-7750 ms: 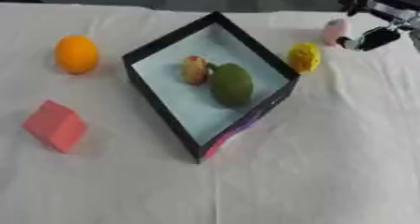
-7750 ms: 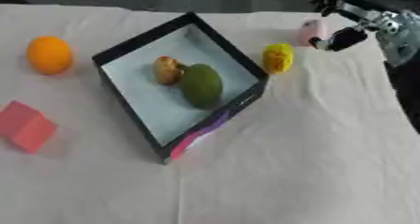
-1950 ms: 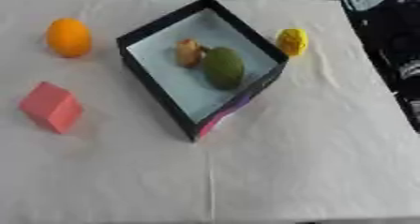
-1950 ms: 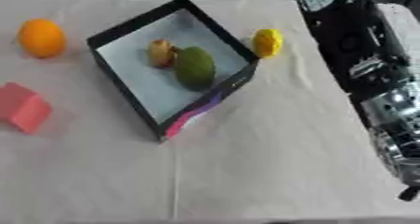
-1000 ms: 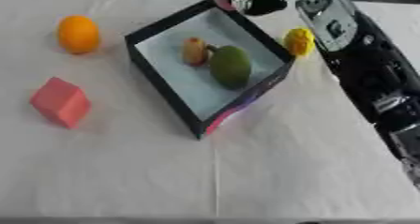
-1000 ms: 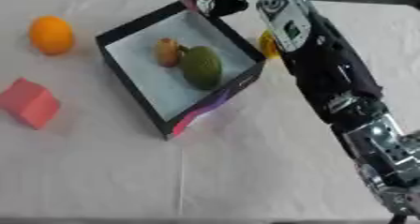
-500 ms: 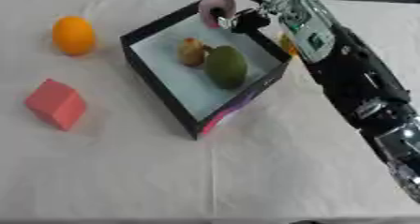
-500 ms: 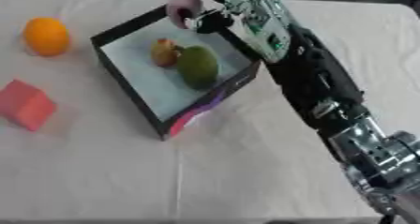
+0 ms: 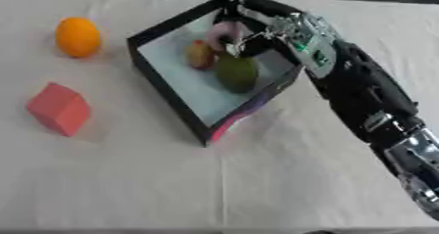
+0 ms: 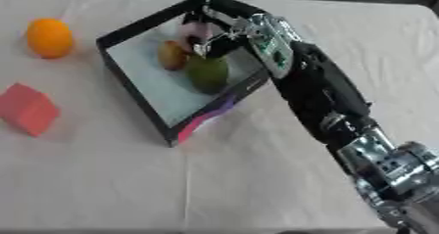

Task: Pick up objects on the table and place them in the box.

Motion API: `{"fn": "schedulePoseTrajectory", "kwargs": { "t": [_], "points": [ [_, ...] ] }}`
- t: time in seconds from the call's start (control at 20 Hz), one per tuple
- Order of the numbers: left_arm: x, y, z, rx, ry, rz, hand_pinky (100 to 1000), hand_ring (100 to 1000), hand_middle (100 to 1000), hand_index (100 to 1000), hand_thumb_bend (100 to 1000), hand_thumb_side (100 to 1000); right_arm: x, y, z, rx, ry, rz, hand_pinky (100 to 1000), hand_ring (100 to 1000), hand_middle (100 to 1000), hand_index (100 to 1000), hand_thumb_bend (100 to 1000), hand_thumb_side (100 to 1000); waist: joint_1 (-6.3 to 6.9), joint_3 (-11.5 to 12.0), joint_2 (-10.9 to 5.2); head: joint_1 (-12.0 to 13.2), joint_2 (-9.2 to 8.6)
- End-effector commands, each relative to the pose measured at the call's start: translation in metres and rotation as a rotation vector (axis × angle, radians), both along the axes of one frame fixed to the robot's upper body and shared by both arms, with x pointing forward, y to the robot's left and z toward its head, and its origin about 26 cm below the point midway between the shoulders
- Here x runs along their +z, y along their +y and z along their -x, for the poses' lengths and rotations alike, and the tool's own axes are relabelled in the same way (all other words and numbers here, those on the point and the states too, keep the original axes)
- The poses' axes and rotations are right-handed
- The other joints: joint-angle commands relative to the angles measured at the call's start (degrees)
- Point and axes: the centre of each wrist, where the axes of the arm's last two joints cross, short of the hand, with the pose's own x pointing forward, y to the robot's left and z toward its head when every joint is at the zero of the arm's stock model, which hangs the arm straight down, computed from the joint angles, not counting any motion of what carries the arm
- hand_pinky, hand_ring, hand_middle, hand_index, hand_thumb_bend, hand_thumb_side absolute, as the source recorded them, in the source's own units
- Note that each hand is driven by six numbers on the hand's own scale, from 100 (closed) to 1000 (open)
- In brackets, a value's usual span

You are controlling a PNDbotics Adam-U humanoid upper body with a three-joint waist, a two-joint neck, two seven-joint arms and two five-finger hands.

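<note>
On the left of the surface (image 9: 257,189) a red block (image 9: 58,108) and an orange (image 9: 78,36) lie outside the box (image 9: 171,88), so both are still to be picked. Inside the box rest a small brownish fruit (image 9: 201,55) and a green mango-like fruit (image 9: 236,72). Above them the right hand (image 9: 257,25) reaches in, its fingers (image 10: 212,20) curled round a small pink object (image 9: 223,33), not yet released. The right eye view shows more of the forearm; the left hand shows nowhere.
</note>
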Motion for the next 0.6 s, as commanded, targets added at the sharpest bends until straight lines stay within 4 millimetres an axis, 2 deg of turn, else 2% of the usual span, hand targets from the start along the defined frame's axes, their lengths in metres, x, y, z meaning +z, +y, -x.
{"fn": "schedulePoseTrajectory", "kwargs": {
  "t": [0.05,0.35,0.5,0.6],
  "points": [
    [0.01,-0.001,0.001,-0.011,-0.024,-0.034,909,824,752,843,100,713,0.013,-0.003,-0.001,0.001,-0.04,0.026,817,763,763,902,206,342,0.32,0.03,-1.19,-0.05,-0.76],
    [0.01,-0.001,0.0,-0.021,-0.022,-0.039,910,825,752,844,100,711,0.022,-0.004,0.001,0.026,-0.061,0.086,881,828,814,957,285,333,0.42,-0.01,-1.38,-0.12,-0.73],
    [0.01,-0.001,0.001,-0.022,-0.02,-0.039,910,826,752,844,100,710,0.025,-0.005,0.002,0.03,-0.063,0.089,918,842,824,990,348,259,0.48,-0.06,-1.51,-0.06,-0.69],
    [0.009,-0.001,0.001,-0.023,-0.018,-0.04,910,826,752,844,100,710,0.03,-0.006,0.004,0.033,-0.071,0.067,917,834,819,989,346,222,0.52,-0.14,-1.58,0.02,-0.7]
  ]
}}
